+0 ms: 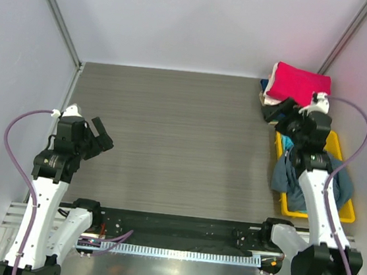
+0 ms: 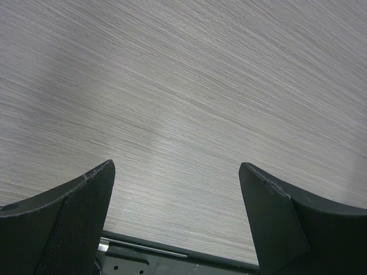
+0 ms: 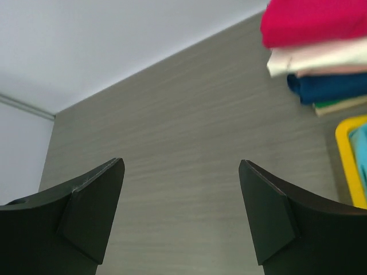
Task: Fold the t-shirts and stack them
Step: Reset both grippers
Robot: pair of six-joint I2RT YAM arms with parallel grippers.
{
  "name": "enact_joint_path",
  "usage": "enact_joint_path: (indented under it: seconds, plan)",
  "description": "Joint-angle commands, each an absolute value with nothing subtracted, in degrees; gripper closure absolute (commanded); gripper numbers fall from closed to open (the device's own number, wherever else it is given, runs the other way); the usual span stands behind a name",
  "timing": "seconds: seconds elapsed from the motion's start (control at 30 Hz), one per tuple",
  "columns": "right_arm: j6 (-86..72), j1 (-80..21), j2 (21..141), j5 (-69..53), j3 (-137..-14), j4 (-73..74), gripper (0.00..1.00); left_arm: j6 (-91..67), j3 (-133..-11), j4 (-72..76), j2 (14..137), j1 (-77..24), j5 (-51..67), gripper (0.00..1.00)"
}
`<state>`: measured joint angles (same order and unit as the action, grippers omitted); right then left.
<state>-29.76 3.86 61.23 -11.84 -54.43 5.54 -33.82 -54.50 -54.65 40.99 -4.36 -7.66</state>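
A folded stack of t-shirts sits at the table's far right corner, with the crimson-pink one (image 1: pixel 300 83) on top. In the right wrist view the crimson-pink shirt (image 3: pixel 315 20) lies over a cream-white one (image 3: pixel 312 57) and a navy one (image 3: pixel 332 86). A slate blue-grey t-shirt (image 1: pixel 290 179) hangs crumpled over the yellow tray's (image 1: pixel 349 211) left rim, with a bit of teal cloth (image 1: pixel 289 144) above it. My right gripper (image 1: pixel 282 113) (image 3: pixel 181 162) hovers open and empty just left of the stack. My left gripper (image 1: pixel 103 136) (image 2: pixel 176 165) is open and empty over bare table at the left.
The grey wood-grain table (image 1: pixel 184 131) is walled on the left, back and right. The tray's yellow rim (image 3: pixel 346 166) and teal cloth (image 3: pixel 361 149) show at the right wrist view's edge. A black rail (image 1: pixel 180 227) runs along the near edge between the arm bases.
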Motion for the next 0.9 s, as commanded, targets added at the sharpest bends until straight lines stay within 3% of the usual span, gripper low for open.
enact_joint_path:
  seconds: [0.0,0.13,0.43,0.87]
  plan:
    - [-32.3,3.7,52.1,-16.1,-49.0,10.5,0.13,-33.1,-54.3,-52.4,40.4,-4.0,-7.1,0.1]
    - [-36.5,3.5,43.4,-24.6,-41.2,12.6,0.04,-33.0,-54.3,-52.4,39.9,-4.0,-6.9,0.1]
    - [-38.8,3.3,28.4,-28.0,-33.9,19.5,0.0,-33.8,-54.3,-52.8,40.7,-3.9,-8.9,0.09]
    - [-34.0,3.3,23.5,-25.1,-33.2,26.0,0.0,-34.2,-54.4,-53.3,41.9,-3.9,-9.9,0.08]
